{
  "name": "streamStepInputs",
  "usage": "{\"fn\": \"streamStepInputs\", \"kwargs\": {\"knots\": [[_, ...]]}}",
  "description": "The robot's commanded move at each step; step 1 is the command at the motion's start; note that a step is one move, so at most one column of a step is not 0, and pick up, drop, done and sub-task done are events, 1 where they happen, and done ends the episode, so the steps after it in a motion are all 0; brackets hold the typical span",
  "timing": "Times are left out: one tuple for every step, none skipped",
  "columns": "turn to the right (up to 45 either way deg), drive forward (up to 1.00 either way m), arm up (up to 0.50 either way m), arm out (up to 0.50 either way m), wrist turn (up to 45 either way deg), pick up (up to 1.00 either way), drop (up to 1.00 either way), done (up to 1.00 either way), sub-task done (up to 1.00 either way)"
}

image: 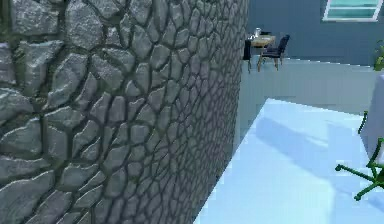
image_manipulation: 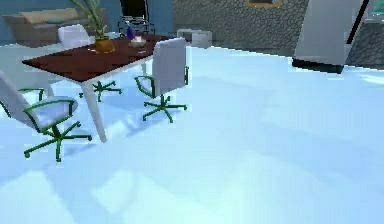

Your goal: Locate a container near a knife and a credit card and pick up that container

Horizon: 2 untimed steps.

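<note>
A dark red-brown table on white legs stands at the arm side view's upper left. On its far end sit a potted plant in a yellow pot and a small blue blob I cannot identify. No knife or credit card can be made out at this distance.
A grey stone wall rises close on the forward view's left. Far off stand a small table with dark chairs. White swivel chairs with green bases ring the table. A sofa and a grey fridge-like block stand beyond pale floor.
</note>
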Motion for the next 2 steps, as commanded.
{"fn": "streamStepInputs", "kwargs": {"knots": [[45.0,0.00,0.00,0.00,0.0,0.00,0.00,0.00,0.00],[39.0,0.00,0.00,0.00,0.0,0.00,0.00,0.00,0.00]]}}
